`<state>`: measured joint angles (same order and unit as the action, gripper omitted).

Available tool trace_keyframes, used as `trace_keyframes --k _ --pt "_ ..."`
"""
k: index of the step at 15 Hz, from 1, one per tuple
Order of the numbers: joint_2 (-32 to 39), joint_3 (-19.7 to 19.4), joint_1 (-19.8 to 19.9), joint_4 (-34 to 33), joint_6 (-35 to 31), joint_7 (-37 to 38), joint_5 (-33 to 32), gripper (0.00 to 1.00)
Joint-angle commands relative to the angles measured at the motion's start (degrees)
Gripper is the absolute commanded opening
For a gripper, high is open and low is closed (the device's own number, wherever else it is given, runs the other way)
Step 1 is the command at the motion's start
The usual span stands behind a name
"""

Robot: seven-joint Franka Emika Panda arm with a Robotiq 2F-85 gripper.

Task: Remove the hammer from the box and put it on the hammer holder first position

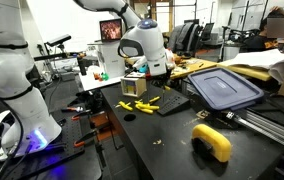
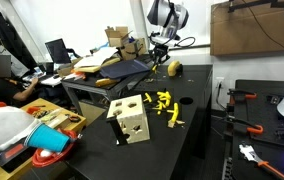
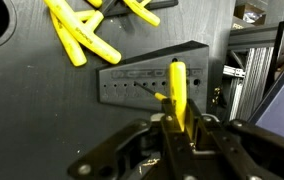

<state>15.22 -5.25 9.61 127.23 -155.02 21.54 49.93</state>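
Hammer (image 3: 178, 88) vertical in claw (image 3: 179, 126), over holder (image 3: 132, 80)

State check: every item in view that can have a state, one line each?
Robotiq gripper: shut on yellow-handled tool.
Yellow-handled tool: held upright at the holder; can't tell if it is seated.
Dark grey slotted holder block: other visible slots empty.
Loose yellow tools: lying flat, untouched.
Small tan wooden box: standing, clear of gripper.
Flat dark-blue bin lid: lying loose.

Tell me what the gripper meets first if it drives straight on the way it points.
Probably the dark slotted holder, right beyond the yellow tool that the gripper clamps; the gap is unclear.
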Motion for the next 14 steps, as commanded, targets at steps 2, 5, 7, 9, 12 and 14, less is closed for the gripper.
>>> trace_keyframes --k 2,5,7,9,12,14 --pt "0.97 -0.14 -1.7 0.58 -3.01 -1.41 0.37 0.04" --pt "1.59 -0.76 -1.82 0.51 -3.48 -0.95 -0.92 0.04" --pt "1.2 -1.25 -1.51 0.9 -3.13 -1.0 -1.73 0.04" --pt "1.6 -1.56 -1.35 0.57 -3.28 -0.82 -2.19 0.04" --pt "1.67 -1.5 -1.35 0.67 -3.49 -1.0 -2.04 0.04" --pt "1.82 -1.52 -1.46 0.59 -3.56 -0.75 -2.15 0.04"
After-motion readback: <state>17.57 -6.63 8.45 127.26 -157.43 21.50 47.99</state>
